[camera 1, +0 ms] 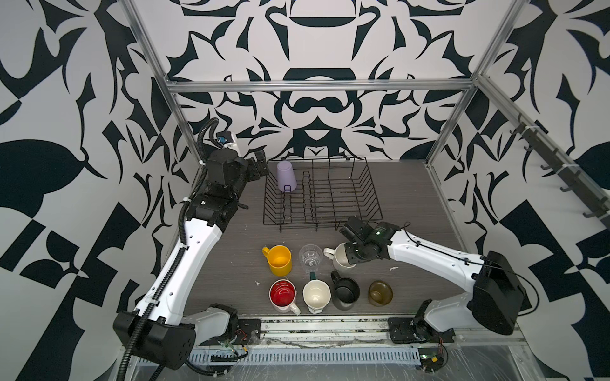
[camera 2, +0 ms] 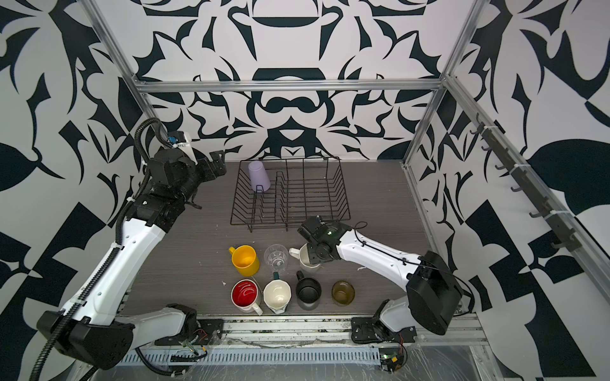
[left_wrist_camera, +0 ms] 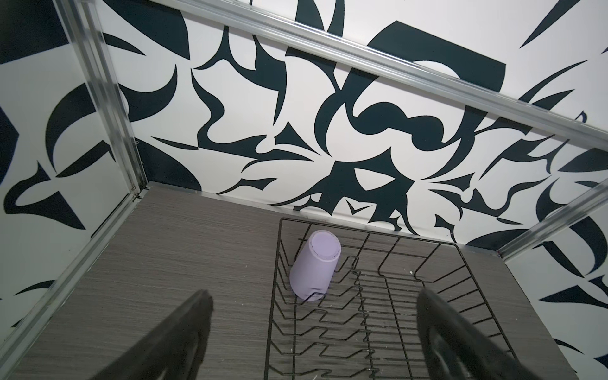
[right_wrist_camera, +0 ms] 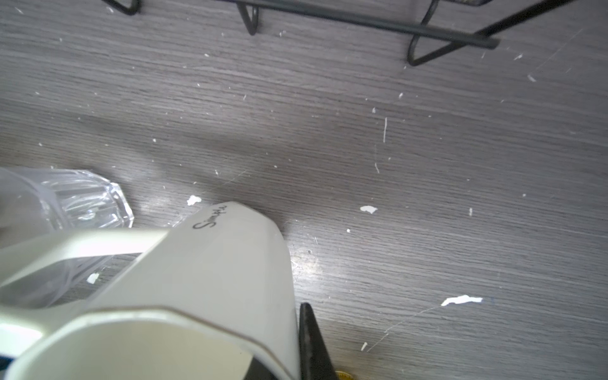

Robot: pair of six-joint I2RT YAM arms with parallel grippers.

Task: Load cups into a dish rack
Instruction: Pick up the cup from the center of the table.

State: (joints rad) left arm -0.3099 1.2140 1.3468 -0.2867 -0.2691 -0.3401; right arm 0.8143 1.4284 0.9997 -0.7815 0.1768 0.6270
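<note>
We see the black wire rack [camera 1: 372, 194] on the grey wood-grain table [camera 1: 416, 211]. Its sides are flared and rows of bent upright prongs cross its floor. In its far left corner a matte lilac tumbler [camera 1: 286, 176] sits upside down, tapered, flat base up.

Our left gripper [camera 1: 261, 164] hangs just beside that corner, its dark fingers [left_wrist_camera: 184, 339] spread wide with nothing between them.

Near the table's front the other cups stand upright in two rows. The back row holds a glossy yellow mug [camera 1: 280, 260], a ribbed clear glass [camera 1: 310, 257] and a white faceted mug [camera 1: 340, 264]. The front row holds a white mug glazed red inside [camera 1: 283, 293], a teal-handled mug with a cream inside [camera 1: 316, 295], a black mug [camera 1: 345, 292] and a translucent olive-brown cup [camera 1: 380, 293].

Our right gripper [camera 1: 347, 254] pinches the white faceted mug's wall at the rim. In the right wrist view one black finger [right_wrist_camera: 309, 342] lies against an outer facet, and the other is hidden.
</note>
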